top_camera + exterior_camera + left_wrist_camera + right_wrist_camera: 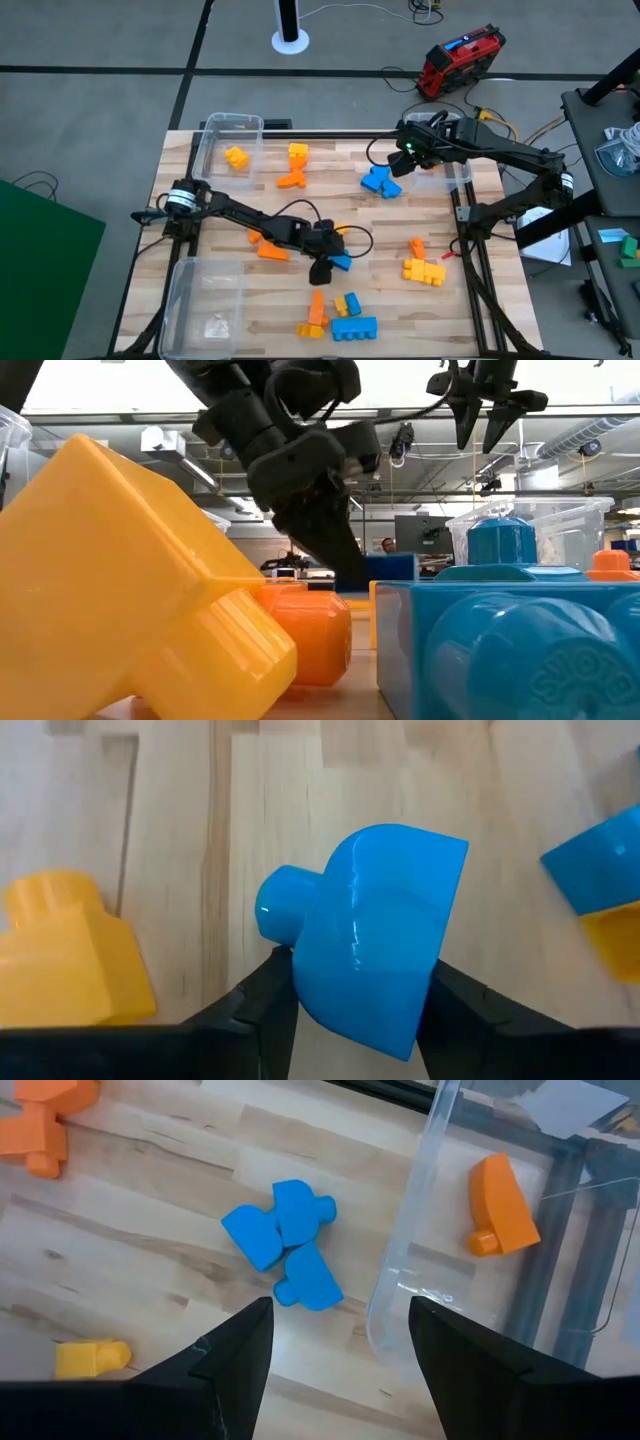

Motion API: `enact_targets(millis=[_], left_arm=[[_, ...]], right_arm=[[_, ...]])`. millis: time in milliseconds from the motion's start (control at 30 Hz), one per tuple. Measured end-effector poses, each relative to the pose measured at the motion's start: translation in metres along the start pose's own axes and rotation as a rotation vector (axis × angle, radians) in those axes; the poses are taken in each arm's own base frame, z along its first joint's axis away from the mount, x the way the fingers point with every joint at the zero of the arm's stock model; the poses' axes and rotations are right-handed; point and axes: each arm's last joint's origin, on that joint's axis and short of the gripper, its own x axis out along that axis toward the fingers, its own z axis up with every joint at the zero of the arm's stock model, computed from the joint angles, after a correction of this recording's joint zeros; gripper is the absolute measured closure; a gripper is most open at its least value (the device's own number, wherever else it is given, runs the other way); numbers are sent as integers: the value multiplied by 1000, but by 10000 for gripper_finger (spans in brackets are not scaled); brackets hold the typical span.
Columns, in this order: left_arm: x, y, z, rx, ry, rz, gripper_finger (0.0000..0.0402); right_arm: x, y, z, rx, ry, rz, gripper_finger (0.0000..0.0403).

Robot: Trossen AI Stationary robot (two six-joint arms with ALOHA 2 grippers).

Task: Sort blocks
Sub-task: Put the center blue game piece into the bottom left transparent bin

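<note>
the left tool (322, 262), low centre of the high view, is clamped on a blue block (372, 935), one finger (262, 1010) on each flank, its stud poking out sideways. judged from this, the step is to lift it clear and carry it to the clear bin at the lower left; keep the squeeze firm and rise straight, since an orange block (271, 251) lies just beside. the left arm stretches low across the desk (340, 215). the right tool (340, 1360) hangs spread and empty over the cluster beside a bin (420, 1210).
</note>
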Motion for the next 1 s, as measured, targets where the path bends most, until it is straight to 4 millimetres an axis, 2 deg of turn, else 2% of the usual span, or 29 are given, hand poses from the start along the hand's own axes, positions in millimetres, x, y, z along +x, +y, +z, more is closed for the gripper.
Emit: enact_targets(millis=[233, 400, 500, 600, 700, 800, 900, 1000], left_arm=[[-23, -1, 11, 3, -22, 2, 253], [-60, -3, 18, 5, -10, 4, 253], [-95, -6, 22, -5, -26, -3, 253], [-139, -12, 25, -54, -19, -15, 253], [-187, -25, 27, -131, 22, -32, 253], [-226, -43, 25, -179, 75, -34, 253], [-255, -58, 18, -241, 165, -16, 253], [-283, -71, 5, -374, 335, 25, 253]], right_arm=[[0, 0, 0, 0, -10, -9, 179], [0, 0, 0, -2, -11, -9, 179], [0, 0, 1, 1, -16, -3, 179], [0, 1, 1, 2, -19, 0, 179], [0, 2, 2, 8, -32, 15, 179], [0, 3, 3, 8, -40, 24, 179], [0, 5, 5, 3, -54, 40, 179], [0, 6, 6, 4, -65, 52, 179]])
